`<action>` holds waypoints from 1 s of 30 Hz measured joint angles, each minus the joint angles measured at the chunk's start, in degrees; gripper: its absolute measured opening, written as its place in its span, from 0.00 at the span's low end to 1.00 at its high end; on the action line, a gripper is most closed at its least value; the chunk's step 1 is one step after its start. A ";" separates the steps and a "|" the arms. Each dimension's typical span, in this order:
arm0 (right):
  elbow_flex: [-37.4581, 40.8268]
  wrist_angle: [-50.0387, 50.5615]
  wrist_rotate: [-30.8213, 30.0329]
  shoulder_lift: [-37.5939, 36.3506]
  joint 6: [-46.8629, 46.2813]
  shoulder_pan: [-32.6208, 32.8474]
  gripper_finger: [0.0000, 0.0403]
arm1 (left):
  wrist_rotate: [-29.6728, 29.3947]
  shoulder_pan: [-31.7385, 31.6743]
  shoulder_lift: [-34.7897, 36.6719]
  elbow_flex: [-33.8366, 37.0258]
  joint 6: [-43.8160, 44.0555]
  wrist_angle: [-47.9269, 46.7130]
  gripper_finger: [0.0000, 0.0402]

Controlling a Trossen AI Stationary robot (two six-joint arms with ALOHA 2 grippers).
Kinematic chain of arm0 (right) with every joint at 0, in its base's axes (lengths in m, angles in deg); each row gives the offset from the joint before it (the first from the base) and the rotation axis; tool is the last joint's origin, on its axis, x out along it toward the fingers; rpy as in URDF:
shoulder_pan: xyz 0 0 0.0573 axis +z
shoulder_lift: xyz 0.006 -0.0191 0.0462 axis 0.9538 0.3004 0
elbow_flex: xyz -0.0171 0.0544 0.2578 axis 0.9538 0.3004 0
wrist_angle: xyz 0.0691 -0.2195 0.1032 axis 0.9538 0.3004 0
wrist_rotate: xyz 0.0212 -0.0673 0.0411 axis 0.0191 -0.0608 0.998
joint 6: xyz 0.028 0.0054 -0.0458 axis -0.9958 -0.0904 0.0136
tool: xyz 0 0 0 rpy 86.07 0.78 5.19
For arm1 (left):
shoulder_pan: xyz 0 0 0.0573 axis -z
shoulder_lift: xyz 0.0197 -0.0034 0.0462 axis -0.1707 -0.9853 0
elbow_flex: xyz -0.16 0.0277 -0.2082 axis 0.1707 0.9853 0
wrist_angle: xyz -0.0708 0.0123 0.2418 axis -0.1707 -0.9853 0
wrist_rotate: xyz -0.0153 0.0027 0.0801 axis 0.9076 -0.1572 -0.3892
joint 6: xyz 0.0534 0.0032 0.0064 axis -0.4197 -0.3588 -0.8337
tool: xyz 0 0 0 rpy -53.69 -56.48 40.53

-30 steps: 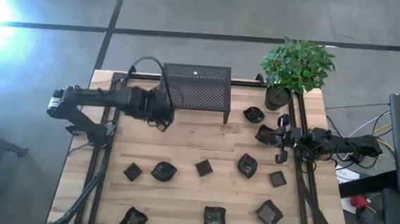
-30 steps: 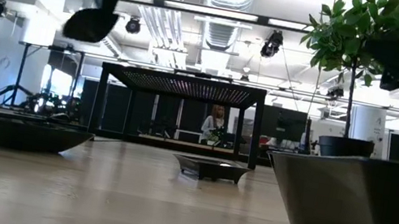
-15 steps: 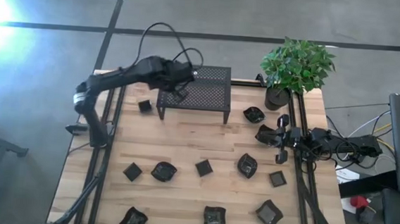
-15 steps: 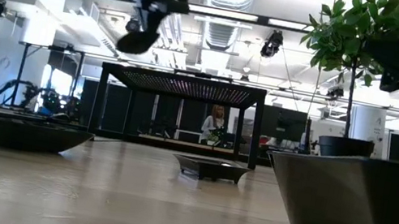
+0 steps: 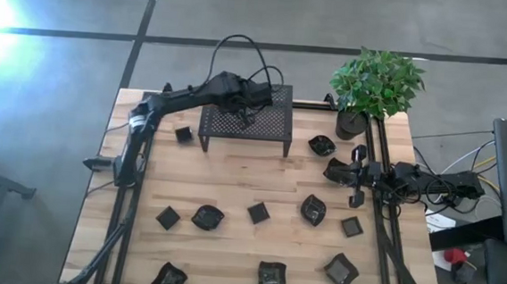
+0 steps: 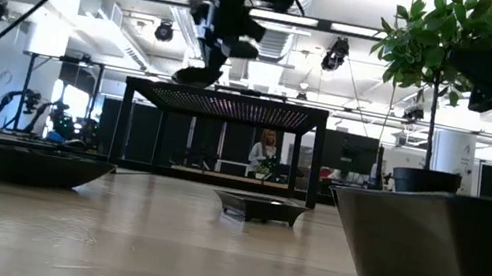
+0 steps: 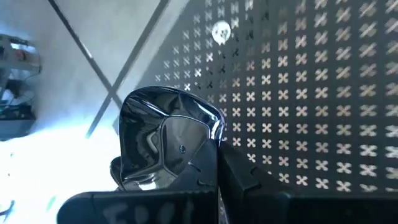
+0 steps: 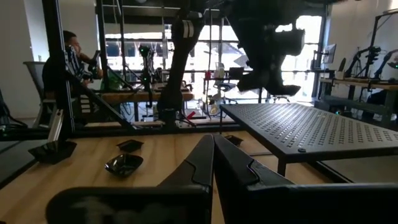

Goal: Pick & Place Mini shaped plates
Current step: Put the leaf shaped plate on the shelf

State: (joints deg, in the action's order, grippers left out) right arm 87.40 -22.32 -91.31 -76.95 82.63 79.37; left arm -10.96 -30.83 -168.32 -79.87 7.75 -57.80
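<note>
A mini plate (image 7: pixel 166 144) is held clamped in the left pincer (image 5: pixel 246 99) above the rack (image 5: pixel 268 123), apparently for placement there; the right pincer (image 5: pixel 345 173) is shut, empty.

Black perforated metal rack (image 5: pixel 247 116) stood on legs at the far edge of the wooden tabletop (image 5: pixel 242 177). Potted green plant (image 5: pixel 375 83) sat at the far right corner, well apart from the rack. Grey floor (image 5: pixel 271 18) beyond. A seated person (image 8: pixel 69 59) showed in the background room.
</note>
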 joint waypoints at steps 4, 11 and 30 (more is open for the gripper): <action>0.00 0.01 0.01 0.00 0.01 0.00 0.02 | 0.00 -1.10 -2.04 -0.18 0.08 -1.11 0.00; 0.01 0.01 0.00 0.00 0.00 0.00 0.02 | 0.11 -2.21 -2.86 -0.12 1.20 -2.58 0.00; -0.01 0.80 0.02 -0.02 -0.17 0.00 0.02 | 1.08 -3.53 -2.82 2.49 1.51 -1.20 0.00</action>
State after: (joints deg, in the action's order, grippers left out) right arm 87.39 -21.53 -91.29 -76.97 82.47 79.37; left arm -9.88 -34.36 -171.14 -77.38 9.26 -59.01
